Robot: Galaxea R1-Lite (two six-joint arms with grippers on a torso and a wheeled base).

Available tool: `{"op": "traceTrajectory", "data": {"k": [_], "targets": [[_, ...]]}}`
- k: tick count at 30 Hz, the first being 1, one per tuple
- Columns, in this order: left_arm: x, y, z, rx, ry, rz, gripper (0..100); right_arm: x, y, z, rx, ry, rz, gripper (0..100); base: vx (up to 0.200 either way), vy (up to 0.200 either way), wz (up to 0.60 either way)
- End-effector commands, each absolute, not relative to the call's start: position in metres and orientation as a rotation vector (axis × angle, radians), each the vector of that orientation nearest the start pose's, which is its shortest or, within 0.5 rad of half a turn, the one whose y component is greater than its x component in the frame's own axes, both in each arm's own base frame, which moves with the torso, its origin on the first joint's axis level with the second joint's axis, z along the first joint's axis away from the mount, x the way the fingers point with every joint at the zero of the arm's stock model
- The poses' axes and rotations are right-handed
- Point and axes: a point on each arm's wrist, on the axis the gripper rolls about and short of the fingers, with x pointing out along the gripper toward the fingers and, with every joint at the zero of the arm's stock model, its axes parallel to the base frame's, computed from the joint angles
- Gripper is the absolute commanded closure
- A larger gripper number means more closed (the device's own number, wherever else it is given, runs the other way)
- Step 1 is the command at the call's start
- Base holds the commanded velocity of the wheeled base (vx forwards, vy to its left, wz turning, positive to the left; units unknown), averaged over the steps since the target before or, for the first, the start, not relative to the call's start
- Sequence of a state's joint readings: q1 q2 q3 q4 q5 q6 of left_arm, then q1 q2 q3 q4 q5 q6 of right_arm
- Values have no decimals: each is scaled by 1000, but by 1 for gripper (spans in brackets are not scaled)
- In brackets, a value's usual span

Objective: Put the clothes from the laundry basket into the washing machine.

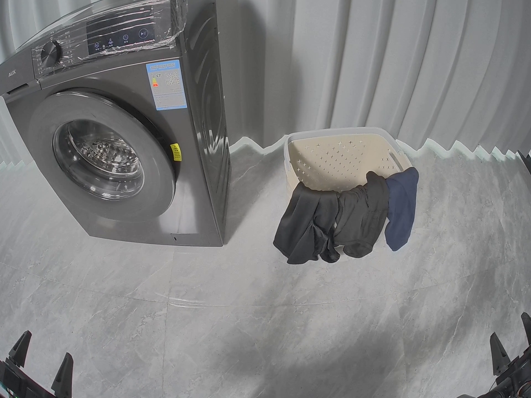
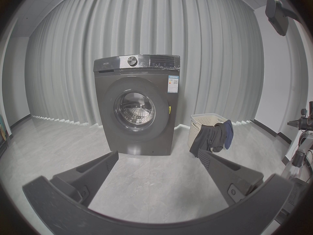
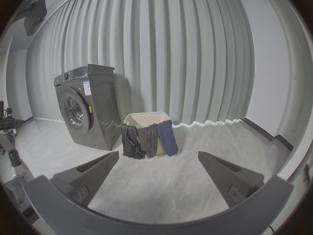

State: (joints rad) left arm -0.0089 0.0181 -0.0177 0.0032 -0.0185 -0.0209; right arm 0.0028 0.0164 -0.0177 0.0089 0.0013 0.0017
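Pale pleated curtain (image 1: 359,56) across back; grey marbled tile floor (image 1: 276,316); plain white wall (image 3: 274,82), dark skirting (image 3: 260,129).

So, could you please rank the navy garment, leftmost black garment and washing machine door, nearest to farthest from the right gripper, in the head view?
From the right gripper:
1. Navy garment, right corner of the basket.
2. Leftmost black garment, its front left.
3. Washing machine door, far left.

pale pleated curtains (image 1: 359,45) along wall; grey marble-look tile floor (image 1: 276,327).
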Motion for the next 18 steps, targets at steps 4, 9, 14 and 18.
{"op": "traceTrajectory", "data": {"k": [4,9,14,18], "targets": [[-23,0,76,-20,2,-28,0,-23,0,75,3,9,5,0,0,-150,0],[-23,0,76,-21,2,-28,0,-23,0,75,3,9,5,0,0,0,0],[-23,0,76,-20,2,-28,0,-23,0,75,2,9,6,0,80,0,0],[-23,0,76,-21,2,-28,0,-23,0,75,3,11,6,0,200,0,0]]}}
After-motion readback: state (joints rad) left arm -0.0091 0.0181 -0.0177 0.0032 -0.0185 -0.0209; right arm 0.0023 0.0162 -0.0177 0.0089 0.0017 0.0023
